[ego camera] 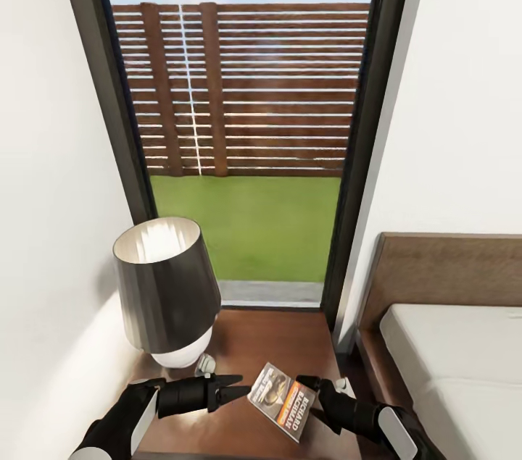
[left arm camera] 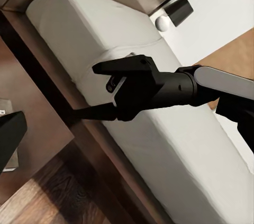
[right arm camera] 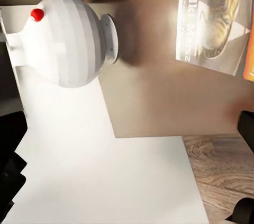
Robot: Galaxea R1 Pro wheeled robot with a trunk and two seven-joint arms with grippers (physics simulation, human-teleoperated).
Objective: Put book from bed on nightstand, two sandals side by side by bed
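Note:
The book (ego camera: 279, 402), dark with an orange band, lies flat on the brown nightstand (ego camera: 279, 333), near its front. My right gripper (ego camera: 310, 406) stands open just to the right of the book, with nothing between its fingers. In the right wrist view the book (right arm camera: 214, 20) rests on the wood, ahead of the spread fingers (right arm camera: 13, 166). My left gripper (ego camera: 228, 389) hovers open just left of the book, pointing at it. The left wrist view looks across at the right gripper (left arm camera: 87, 91) in front of the bed's pale mattress (left arm camera: 79, 28). Both sandals are out of view.
A table lamp with a dark shade (ego camera: 167, 286) and a white round base (right arm camera: 66, 41) takes up the nightstand's left half. The bed (ego camera: 457, 358) and its brown headboard (ego camera: 449, 264) stand at the right. White walls flank a tall glass door (ego camera: 246, 156) behind.

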